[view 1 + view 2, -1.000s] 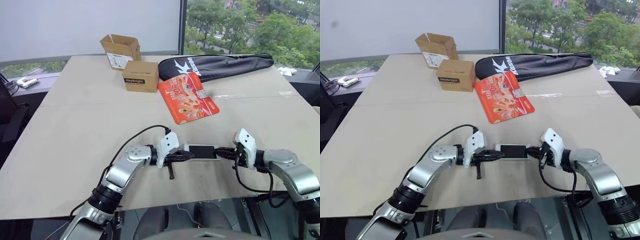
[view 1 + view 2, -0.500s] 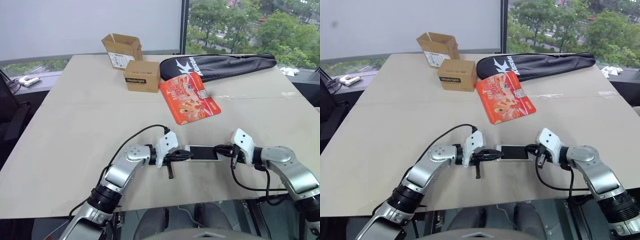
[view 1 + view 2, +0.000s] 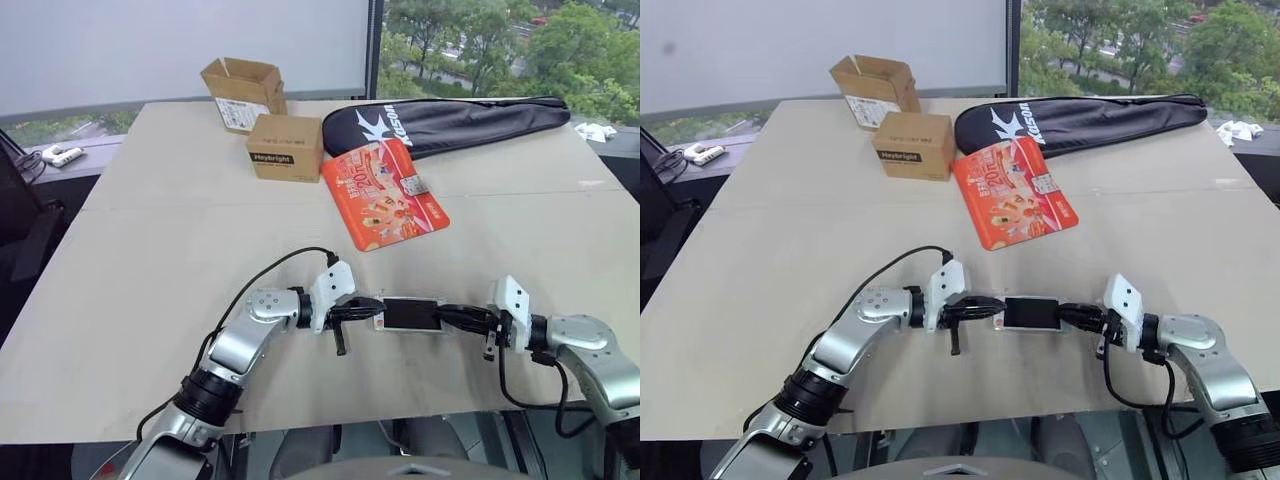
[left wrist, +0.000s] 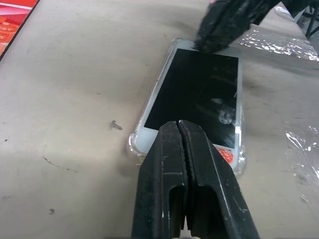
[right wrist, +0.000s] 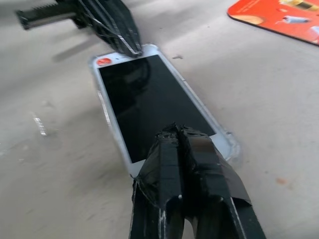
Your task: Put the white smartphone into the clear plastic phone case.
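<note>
The white smartphone (image 3: 410, 314) lies flat on the table, screen up, near the front edge. It sits inside the clear plastic phone case (image 4: 135, 144), whose glossy rim (image 5: 232, 150) shows around its corners. My left gripper (image 3: 371, 309) is shut, its tip (image 4: 177, 125) resting over the phone's white end. Reaching in from the opposite side, my right gripper (image 3: 448, 316) is shut too, and its tip (image 5: 174, 129) lies on the phone's other end. Neither gripper has anything between its fingers.
An orange packet (image 3: 384, 193) lies behind the phone. Two cardboard boxes (image 3: 285, 148) and a black racket bag (image 3: 450, 117) stand at the back. A black cable (image 3: 262, 279) loops from my left wrist. Clear film (image 4: 279, 42) lies on the table beyond the phone. The table's front edge (image 3: 330, 420) is close.
The camera has shifted. My right hand has turned slightly, its fingers now lying flatter toward the phone's end. The left gripper and phone stay put.
</note>
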Controlling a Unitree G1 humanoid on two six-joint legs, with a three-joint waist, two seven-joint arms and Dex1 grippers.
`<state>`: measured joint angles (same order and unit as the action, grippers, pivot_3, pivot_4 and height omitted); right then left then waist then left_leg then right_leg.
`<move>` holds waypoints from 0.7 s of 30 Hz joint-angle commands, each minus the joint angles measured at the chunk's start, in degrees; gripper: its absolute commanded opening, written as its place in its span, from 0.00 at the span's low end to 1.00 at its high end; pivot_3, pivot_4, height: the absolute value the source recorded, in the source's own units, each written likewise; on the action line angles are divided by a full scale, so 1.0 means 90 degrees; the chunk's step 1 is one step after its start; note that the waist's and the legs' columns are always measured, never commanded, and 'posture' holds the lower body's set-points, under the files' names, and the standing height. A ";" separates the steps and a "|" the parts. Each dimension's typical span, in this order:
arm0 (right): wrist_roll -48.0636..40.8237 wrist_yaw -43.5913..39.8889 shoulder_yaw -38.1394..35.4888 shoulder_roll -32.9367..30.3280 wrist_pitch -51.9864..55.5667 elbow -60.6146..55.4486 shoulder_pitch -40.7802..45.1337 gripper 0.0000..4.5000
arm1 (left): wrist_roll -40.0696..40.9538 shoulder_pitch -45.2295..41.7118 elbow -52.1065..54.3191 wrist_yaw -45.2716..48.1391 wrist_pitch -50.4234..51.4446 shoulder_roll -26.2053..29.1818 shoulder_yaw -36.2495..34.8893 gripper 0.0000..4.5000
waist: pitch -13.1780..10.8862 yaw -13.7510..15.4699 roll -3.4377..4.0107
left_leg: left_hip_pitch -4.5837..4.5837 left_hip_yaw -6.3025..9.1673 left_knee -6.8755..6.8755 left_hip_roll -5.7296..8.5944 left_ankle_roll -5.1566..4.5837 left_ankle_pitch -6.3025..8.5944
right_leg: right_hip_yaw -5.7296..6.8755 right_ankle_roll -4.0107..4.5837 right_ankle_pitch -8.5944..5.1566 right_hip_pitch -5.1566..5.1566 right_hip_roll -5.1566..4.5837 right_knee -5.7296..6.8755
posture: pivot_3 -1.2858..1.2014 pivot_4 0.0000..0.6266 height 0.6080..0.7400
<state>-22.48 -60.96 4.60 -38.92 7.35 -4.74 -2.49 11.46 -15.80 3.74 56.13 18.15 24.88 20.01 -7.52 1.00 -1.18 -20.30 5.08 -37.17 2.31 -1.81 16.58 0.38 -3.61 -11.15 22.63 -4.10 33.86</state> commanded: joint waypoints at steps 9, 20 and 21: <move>0.0225 -0.0584 0.0393 -0.0190 0.0218 0.0272 -0.0686 0.01 | -0.0100 -0.0014 -0.0198 0.0013 0.0056 0.0020 0.0049 0.00 | -0.0014 -0.0002 0.0022 | -0.0006 0.0004 -0.0002 0.0000 0.0002 0.0001 | 0.0007 -0.0007 -0.0011 0.0002 0.0005 0.0001 | 0.52 0.24 1.00; 0.0754 -0.0138 0.0478 -0.0101 0.0024 0.0807 -0.0521 0.01 | -0.0110 0.0008 -0.0167 0.0050 0.0048 0.0068 0.0052 0.00 | -0.0009 -0.0005 0.0015 | -0.0003 0.0002 -0.0005 0.0001 0.0002 0.0001 | 0.0006 -0.0008 -0.0011 0.0000 0.0006 0.0002 | 0.52 0.24 1.00; 0.0775 -0.0112 0.0504 -0.0100 0.0071 0.0863 -0.0509 0.01 | -0.0111 0.0010 -0.0162 0.0050 0.0050 0.0075 0.0050 0.00 | -0.0007 -0.0006 0.0011 | 0.0001 0.0002 -0.0005 0.0001 0.0002 0.0001 | 0.0006 -0.0008 -0.0011 0.0000 0.0006 0.0002 | 0.52 0.24 1.00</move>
<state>-22.25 -63.63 4.70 -39.34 4.35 -4.75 -4.32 11.28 -16.09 3.28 56.42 18.13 25.03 20.03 -7.58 0.94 -1.08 -20.26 5.10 -37.22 2.31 -1.79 16.59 0.42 -3.69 -11.26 22.59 -4.05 33.88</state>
